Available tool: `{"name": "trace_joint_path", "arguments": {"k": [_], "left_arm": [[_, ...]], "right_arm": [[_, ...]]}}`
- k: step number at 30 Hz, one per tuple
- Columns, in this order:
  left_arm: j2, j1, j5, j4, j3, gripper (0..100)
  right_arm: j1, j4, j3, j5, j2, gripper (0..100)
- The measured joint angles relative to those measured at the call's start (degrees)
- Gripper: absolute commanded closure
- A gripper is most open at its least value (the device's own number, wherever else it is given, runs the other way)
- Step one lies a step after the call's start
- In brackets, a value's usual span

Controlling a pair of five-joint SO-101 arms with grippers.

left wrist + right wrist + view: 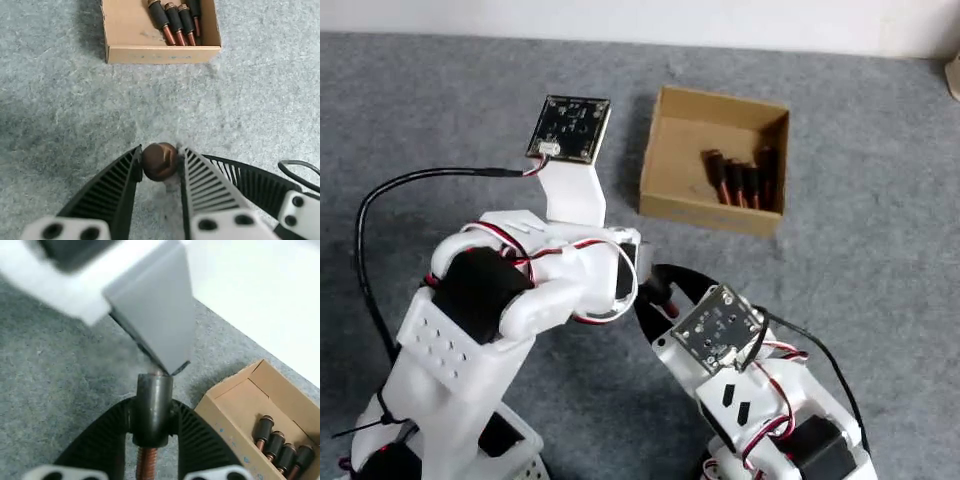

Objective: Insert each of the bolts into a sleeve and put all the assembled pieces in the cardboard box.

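My left gripper (159, 155) is shut on the copper-brown head of a bolt (159, 162). My right gripper (150, 415) is shut on a black sleeve (152, 400), and the bolt's copper thread (147, 462) sticks out of the sleeve's end nearest the wrist. The left fingers (155, 325) meet the sleeve's far end. In the high view both grippers come together near the table's middle, at about the bolt and sleeve (665, 300). The cardboard box (660, 150) lies beyond them and holds several assembled pieces (740, 180), seen also as pieces (175, 17) and pieces (277, 445).
Grey carpet-like mat (860, 260) covers the table. A black cable (380, 210) loops from the left arm's camera board (570, 128) over the mat at the left. A white wall edge runs along the far side.
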Motion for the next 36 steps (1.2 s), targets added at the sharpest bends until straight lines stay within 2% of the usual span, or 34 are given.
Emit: {"name": "trace_joint_path", "arguments": {"k": [3, 8, 10, 19, 25, 31, 36], "left_arm": [[-0.09, 0.0, 0.0, 0.0, 0.0, 95], [0.09, -0.44, -1.58, 0.0, 0.26, 72], [0.53, -0.62, -2.02, 0.35, 0.44, 67], [0.62, -0.44, -2.55, 0.62, 0.26, 70], [0.62, -0.79, -2.64, 1.23, -8.97, 70], [0.62, -10.46, -2.64, 2.9, -12.57, 70], [0.62, -20.31, -2.64, 4.04, -1.23, 70]], "right_arm": [[0.0, 0.0, 0.0, 0.0, 0.0, 99.5], [0.0, 0.0, 0.62, 0.0, 0.0, 99.5], [0.26, 0.0, 0.97, 0.09, 0.0, 99.5], [0.0, -0.09, 2.29, -0.09, -0.18, 99.5], [0.09, -0.09, 2.81, -0.09, -0.18, 99.5], [0.35, -0.18, 3.96, -0.09, -0.18, 99.5], [6.33, -4.57, 5.98, 1.85, 0.09, 99.5]]}}
